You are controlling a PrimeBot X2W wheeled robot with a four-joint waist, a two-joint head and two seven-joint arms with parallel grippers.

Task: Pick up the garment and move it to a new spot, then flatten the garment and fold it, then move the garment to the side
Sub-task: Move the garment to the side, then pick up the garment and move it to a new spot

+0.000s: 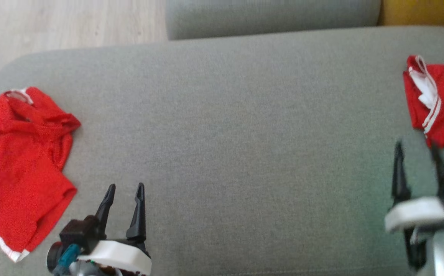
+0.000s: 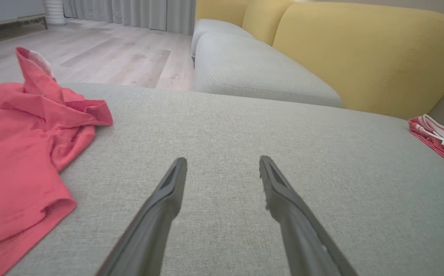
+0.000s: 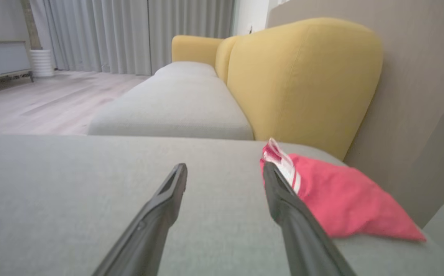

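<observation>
A crumpled red shirt (image 1: 18,161) with white trim lies at the left edge of the grey cushion (image 1: 229,134); in the left wrist view the shirt (image 2: 18,153) is left of my fingers. My left gripper (image 1: 125,188) stands open and empty just right of it, over bare fabric (image 2: 222,161). A folded red garment with white stripes (image 1: 438,103) rests at the right edge. My right gripper (image 1: 417,147) hovers open just below it; in the right wrist view the gripper (image 3: 225,166) has that garment (image 3: 337,199) behind its right finger.
The grey cushion stretches wide between the two garments. A second grey cushion (image 1: 272,15) lies beyond it, with yellow backrests (image 3: 302,80) and a wall to the right. Wooden floor (image 1: 61,23) lies past the left and far edges.
</observation>
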